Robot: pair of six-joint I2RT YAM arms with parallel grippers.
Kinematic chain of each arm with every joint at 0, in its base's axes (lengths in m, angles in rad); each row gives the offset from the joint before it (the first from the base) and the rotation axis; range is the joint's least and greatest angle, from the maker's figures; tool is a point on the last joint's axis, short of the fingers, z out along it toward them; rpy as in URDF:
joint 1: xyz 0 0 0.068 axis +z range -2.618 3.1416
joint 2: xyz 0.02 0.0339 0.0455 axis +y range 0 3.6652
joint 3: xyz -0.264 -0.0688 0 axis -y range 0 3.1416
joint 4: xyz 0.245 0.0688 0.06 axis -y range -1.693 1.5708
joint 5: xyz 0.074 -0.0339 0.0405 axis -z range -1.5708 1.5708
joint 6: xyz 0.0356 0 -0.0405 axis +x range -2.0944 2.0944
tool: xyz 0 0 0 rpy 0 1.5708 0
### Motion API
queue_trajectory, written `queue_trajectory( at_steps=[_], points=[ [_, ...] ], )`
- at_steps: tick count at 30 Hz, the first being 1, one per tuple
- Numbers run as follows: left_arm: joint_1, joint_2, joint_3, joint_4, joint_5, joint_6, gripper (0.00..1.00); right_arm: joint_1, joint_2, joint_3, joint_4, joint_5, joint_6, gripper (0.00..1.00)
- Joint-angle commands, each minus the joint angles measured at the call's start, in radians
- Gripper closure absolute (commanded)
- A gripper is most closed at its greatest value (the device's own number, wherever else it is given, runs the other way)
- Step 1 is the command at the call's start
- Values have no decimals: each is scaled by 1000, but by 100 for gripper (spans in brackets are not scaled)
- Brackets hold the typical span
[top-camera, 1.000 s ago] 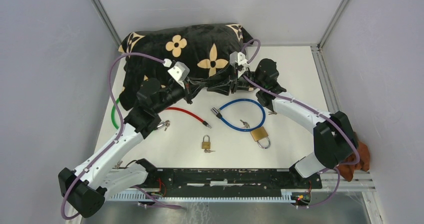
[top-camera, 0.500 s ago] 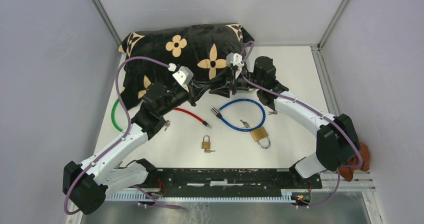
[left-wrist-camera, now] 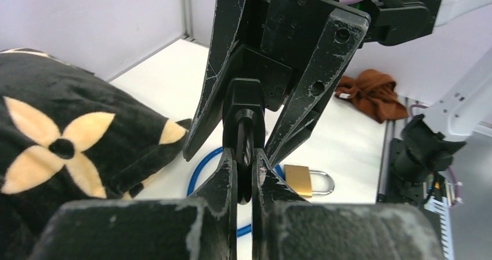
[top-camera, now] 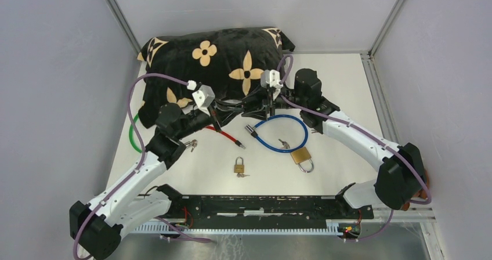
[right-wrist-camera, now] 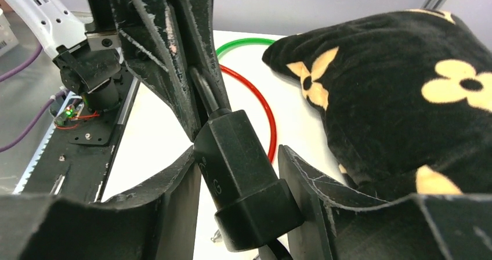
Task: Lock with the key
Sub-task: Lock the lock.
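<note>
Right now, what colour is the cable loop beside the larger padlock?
The cable loop is blue, clearest in the top external view.

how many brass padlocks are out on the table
2. The small brass padlock lies front and centre. The larger brass padlock lies to its right, just below the blue cable. More could be hidden under the black cushion.
</note>
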State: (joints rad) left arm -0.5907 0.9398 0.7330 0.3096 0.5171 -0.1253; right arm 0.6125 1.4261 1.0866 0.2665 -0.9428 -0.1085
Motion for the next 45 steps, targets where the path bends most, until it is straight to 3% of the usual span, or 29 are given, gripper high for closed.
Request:
queue_trajectory(
  at_steps=[1,5,6,7,12,17,22,32,38,40,43,45],
  points=[
    [5,-19,-35,161,325,-200,98,148,-22,27,29,-4,-149,80],
    [58,-79,-79,175,313,-223,98,132,-45,26,-82,-56,-196,35],
    [71,-92,-88,175,312,-226,98,122,-56,23,-107,-67,-201,14],
    [84,-106,-96,172,314,-227,98,110,-66,18,-129,-76,-209,3],
    [122,-172,-139,114,325,-212,98,33,-145,-8,-252,-86,-245,2],
    [139,-219,-164,99,363,-197,98,-4,-169,73,-614,2,-433,2],
    [147,-245,-179,86,365,-181,98,-6,-141,159,-860,41,-546,16],
    [152,-257,-187,94,357,-186,98,3,-120,174,-814,-10,-450,46],
    [152,-254,-191,108,355,-197,98,29,-108,161,-781,-17,-425,56],
    [152,-254,-194,119,354,-204,98,45,-96,160,-778,-22,-427,66],
    [153,-256,-192,110,350,-204,98,46,-101,136,-732,-33,-406,100],
    [171,-259,-184,93,331,-201,98,39,-125,89,-683,24,-377,100]
  ],
)
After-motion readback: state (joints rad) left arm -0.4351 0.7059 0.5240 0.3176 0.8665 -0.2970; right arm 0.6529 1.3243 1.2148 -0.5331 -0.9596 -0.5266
